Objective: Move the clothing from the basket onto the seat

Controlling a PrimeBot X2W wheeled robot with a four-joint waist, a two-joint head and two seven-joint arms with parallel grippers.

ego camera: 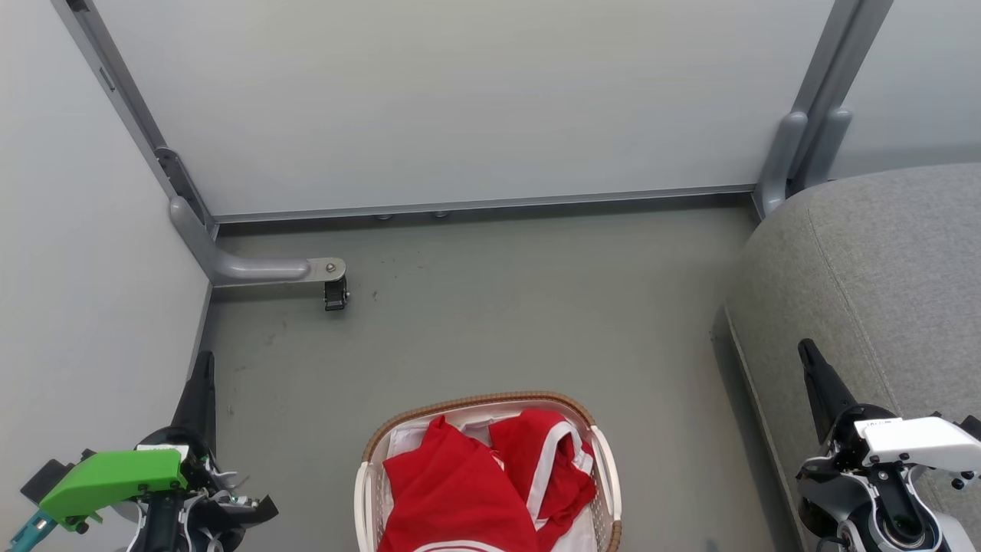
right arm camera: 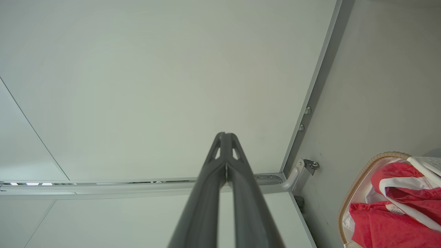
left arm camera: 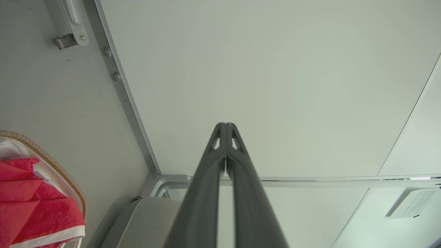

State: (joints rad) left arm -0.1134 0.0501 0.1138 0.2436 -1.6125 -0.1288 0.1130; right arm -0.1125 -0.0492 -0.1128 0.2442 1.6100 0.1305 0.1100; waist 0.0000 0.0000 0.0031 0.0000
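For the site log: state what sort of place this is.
Probably a partitioned test bay, not a lived-in room: pale partition panels on grey metal frames, one foot on a castor, a grey floor, and a grey seat beside a basket of red clothing.

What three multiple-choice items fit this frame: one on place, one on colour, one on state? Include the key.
1. Where does the clothing lie?
A. on the seat
B. in the basket
C. on the floor

2. What colour is the basket's woven rim?
A. black
B. blue
C. brown

3. How do the left claw and right claw stand?
A. both shut, empty
B. both open
C. both shut on clothing

Key:
1 B: the red fabric sits inside the rim, and none is on the visible part of the seat.
2 C: the head view shows a brown braid around the cream wall.
3 A: in each wrist view the fingers meet at the tips with nothing between them.
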